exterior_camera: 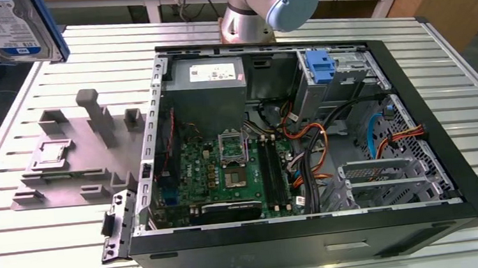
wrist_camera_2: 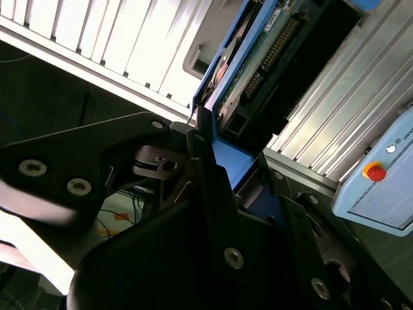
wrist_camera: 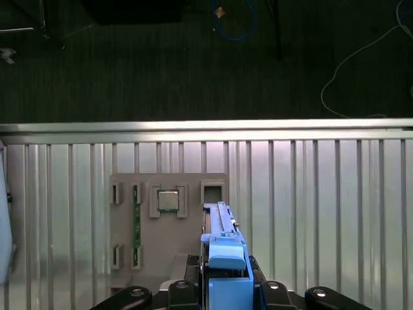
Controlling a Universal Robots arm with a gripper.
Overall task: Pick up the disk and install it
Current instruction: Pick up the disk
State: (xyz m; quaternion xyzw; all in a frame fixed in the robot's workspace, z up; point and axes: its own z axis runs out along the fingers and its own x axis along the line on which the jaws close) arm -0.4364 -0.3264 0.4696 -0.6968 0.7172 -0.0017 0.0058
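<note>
The disk (exterior_camera: 10, 29) hangs high above the table at the exterior view's far left, label side showing, with a blue rail along its edge. In the first wrist view its blue carrier (wrist_camera: 224, 252) stands edge-on between the fingers of my gripper (wrist_camera: 226, 287), which is shut on it. The second wrist view shows the green circuit-board underside of the disk (wrist_camera_2: 264, 51) rising out of the gripper (wrist_camera_2: 216, 161). Below the held disk lies the grey fixture plate (wrist_camera: 168, 239).
An open black computer case (exterior_camera: 443, 124) lies on the slatted metal table (exterior_camera: 52, 251). A blue caddy (exterior_camera: 323, 70) sits in its drive bay, beside a grey power supply (exterior_camera: 209, 75). The fixture plate (exterior_camera: 79, 159) has upright posts. A teach pendant (wrist_camera_2: 381, 187) lies nearby.
</note>
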